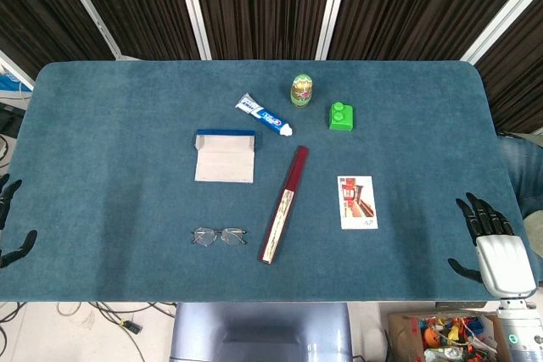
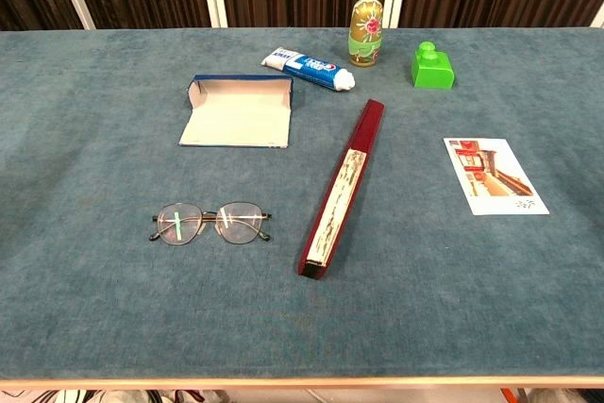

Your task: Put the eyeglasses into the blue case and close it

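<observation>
The eyeglasses (image 2: 212,223) lie flat on the table (image 2: 85,327), below the blue case (image 2: 236,111), which sits open with its pale lining up. Right of the eyeglasses, a long red folded fan (image 2: 342,190) runs diagonally. Far right of them, the right hand (image 1: 490,239) hovers at the table edge, fingers apart, holding nothing. Far left, the left hand (image 1: 10,222) is barely in frame, fingers spread, empty.

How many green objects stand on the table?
2: a green-and-gold nesting doll at the far edge, beside the blue-and-white toothpaste tube, and a bright green plastic block to its right.
</observation>
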